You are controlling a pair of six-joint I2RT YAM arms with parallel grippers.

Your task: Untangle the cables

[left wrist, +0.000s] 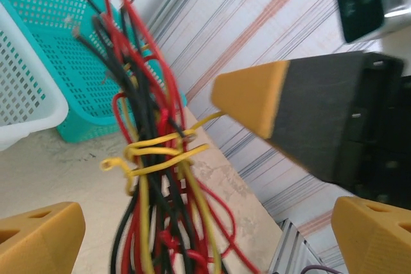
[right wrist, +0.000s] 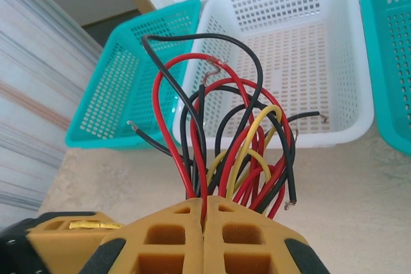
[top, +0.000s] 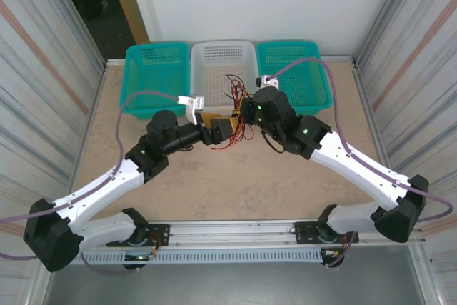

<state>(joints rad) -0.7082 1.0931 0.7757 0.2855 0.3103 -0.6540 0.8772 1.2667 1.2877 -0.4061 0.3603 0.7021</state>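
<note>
Beige tabletop [top: 235,176]; right end effector [right wrist: 204,216] pinches cables [left wrist: 154,158].

Cables [top: 235,133] betw. L gripper [top: 218,132] & R gripper [top: 246,111], just in front of ctr basket [top: 197,69].

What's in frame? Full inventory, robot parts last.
cables: one tangled bundle, strand count unclear; red, yellow and black; mid-table in front of the white basket
teal baskets: two, teal, far edge of the table, one on each side of the white basket
white basket: one, white, far edge, centre
table: one, beige, under everything
rail: one, silver, near edge, carrying the arm bases
arms: two, white and black, reaching in toward the bundle
lilac cables: two, lilac, one along each arm
left gripper: one, yellow fingers, open, either side of the bundle
right gripper: one, yellow fingers, shut on the cables
</note>
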